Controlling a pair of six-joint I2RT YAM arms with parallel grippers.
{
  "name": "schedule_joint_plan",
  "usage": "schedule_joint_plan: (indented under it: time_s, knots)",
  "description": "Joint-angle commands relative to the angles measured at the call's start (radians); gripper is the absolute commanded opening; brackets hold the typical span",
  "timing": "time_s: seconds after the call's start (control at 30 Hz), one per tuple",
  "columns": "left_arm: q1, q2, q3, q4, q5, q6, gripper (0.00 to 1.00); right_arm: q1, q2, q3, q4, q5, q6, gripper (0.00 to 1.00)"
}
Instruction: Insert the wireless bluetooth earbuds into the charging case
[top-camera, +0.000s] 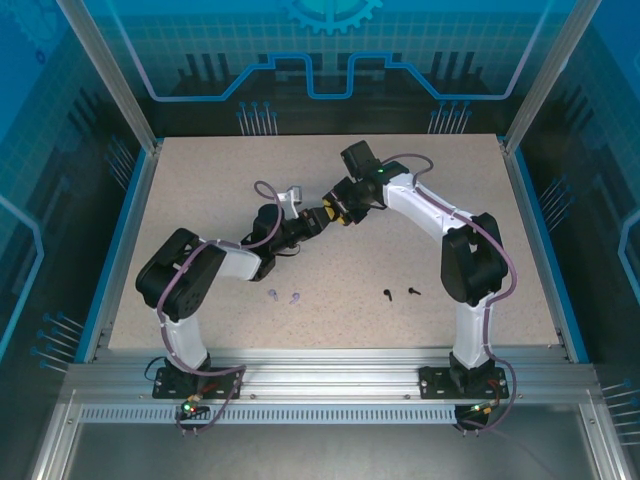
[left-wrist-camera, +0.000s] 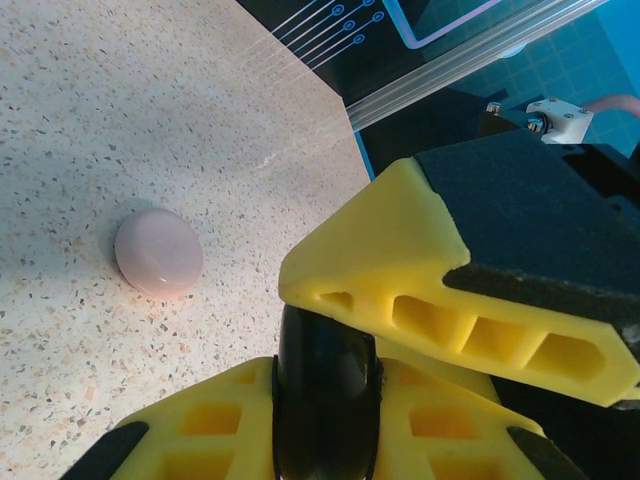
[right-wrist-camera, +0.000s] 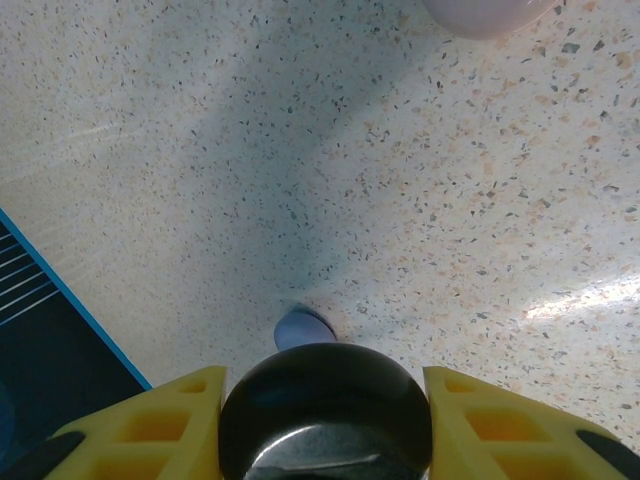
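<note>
A round black charging case sits edge-on between my left gripper's yellow fingers, which are shut on it. My right gripper is shut on the same black case, and one of its fingers lies across the top in the left wrist view. Both grippers, left and right, meet over the middle of the table. Two lilac earbuds and two black earbuds lie loose on the table near the front. The pink earbuds are out of view.
A closed pink round case rests on the speckled table to the left of the grippers, its edge also at the frame top. A lilac round case lies just beyond the black one. Blue rails border the table.
</note>
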Motion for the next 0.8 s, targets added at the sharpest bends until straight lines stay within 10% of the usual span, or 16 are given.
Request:
schedule_joint_plan:
  time_s: [0.0,0.2,0.77]
  knots:
    - [-0.001,0.009,0.020,0.022,-0.019,-0.011,0.00,0.007,-0.042,-0.008,0.018,-0.018,0.008,0.46]
    - [0.006,-0.033,0.039,-0.056,0.049,0.005,0.00,-0.044,-0.122,-0.003,-0.004,0.076,-0.105,0.71]
    - [0.101,-0.122,0.324,-0.540,0.664,0.302,0.00,-0.162,-0.620,-0.565,0.385,-0.149,-0.941,0.73]
